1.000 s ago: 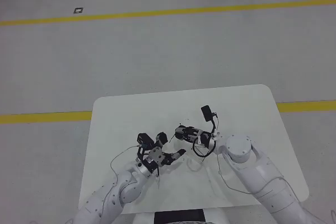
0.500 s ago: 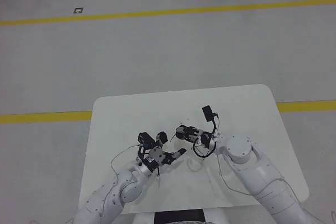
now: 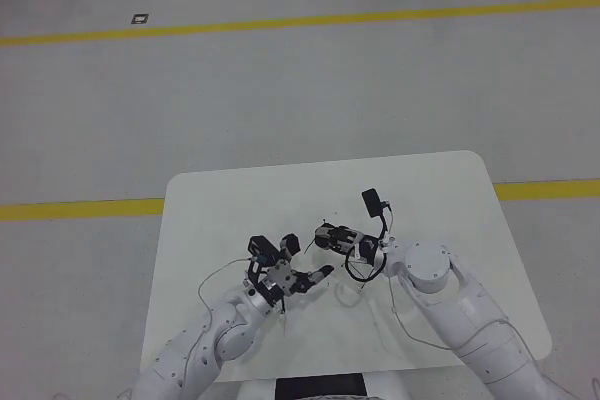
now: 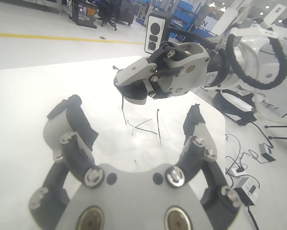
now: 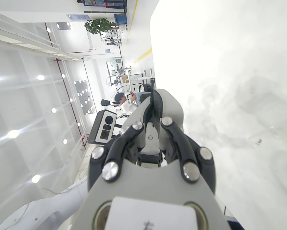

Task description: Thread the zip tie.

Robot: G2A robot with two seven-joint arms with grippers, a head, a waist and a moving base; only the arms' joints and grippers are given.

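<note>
Midair, zip tie (image 4: 122,106) in right fingers (image 4: 131,75)

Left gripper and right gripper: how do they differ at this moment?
The grey-and-black left gripper stands wide open; the grey-and-black right gripper is shut. The left gripper is empty; the right gripper pinches a thin black plastic zip tie. Both hover over the white table.
</note>
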